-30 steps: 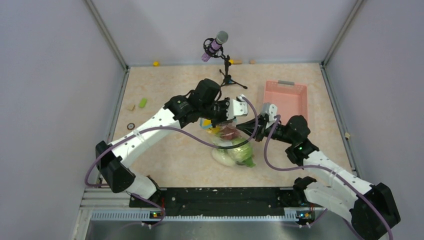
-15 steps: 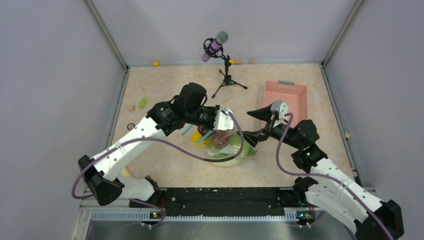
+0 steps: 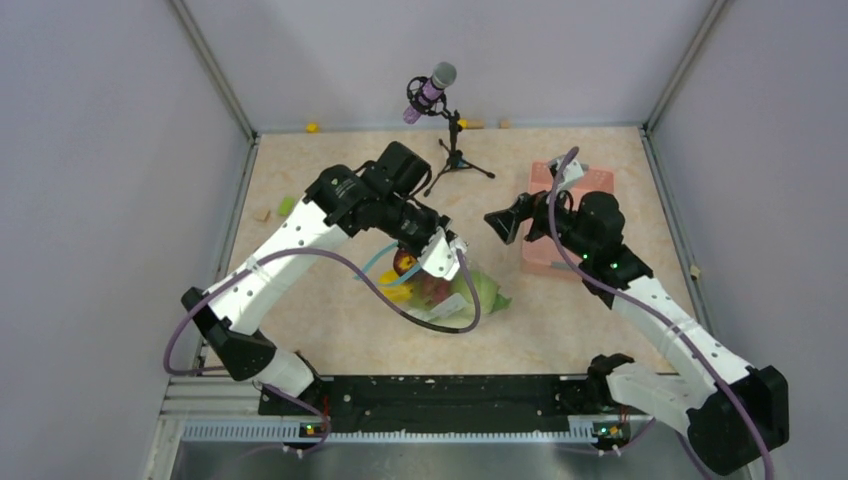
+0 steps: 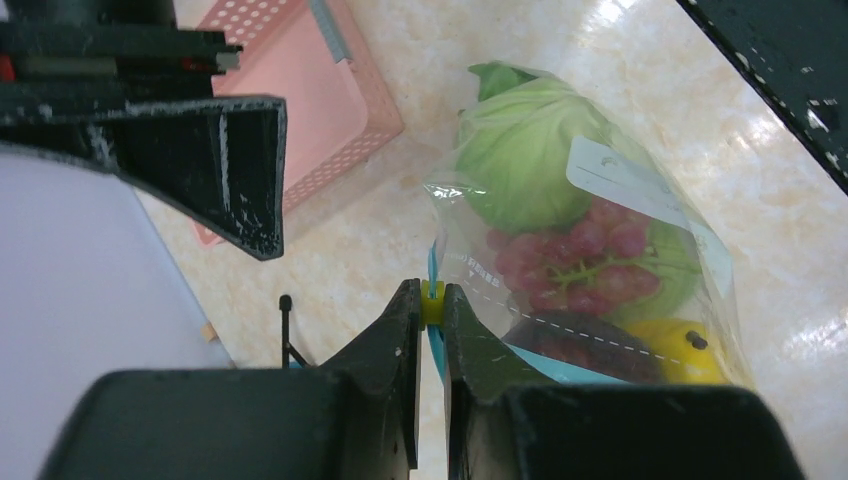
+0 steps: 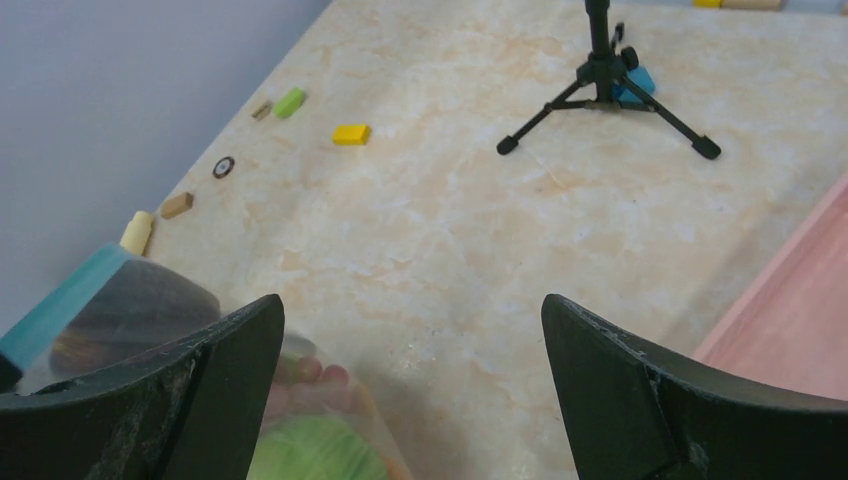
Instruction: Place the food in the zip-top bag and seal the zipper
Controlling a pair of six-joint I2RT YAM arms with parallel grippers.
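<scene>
**Top external.**
- Zip-top bag (image 3: 447, 298): lay on the counter (image 3: 330, 335) between the two arms, already loaded with the food (image 3: 478, 292), mouth end raised toward the left end effector (image 3: 440, 262).
- Right end effector (image 3: 505, 222): hung above the counter just beside the pink basket (image 3: 580, 195), apart from the bag.

**Left wrist.**
- Left end effector: pinched together on a small yellow slider tab (image 4: 432, 291) of the zipper (image 4: 565, 367).
- Through the clear film: showed cabbage (image 4: 525, 150), red grapes (image 4: 590, 255), a dark piece and yellow fruit (image 4: 685, 365).
- Sealed along the full strip or not: could not be told.

**Right wrist.**
- Right end effector: spread wide, held nothing, looked down on a corner of the bag at lower left.

**Handling, as judged.**
- Film: looked thin, glossy and limp, so probably slippery and poor to grip.
- Contents: seemed light but bulky, likely to sag and pull the mouth out of line.
- Best hold: the stiffer strip at the mouth, with one end pinned and the tab drawn along it.
</scene>
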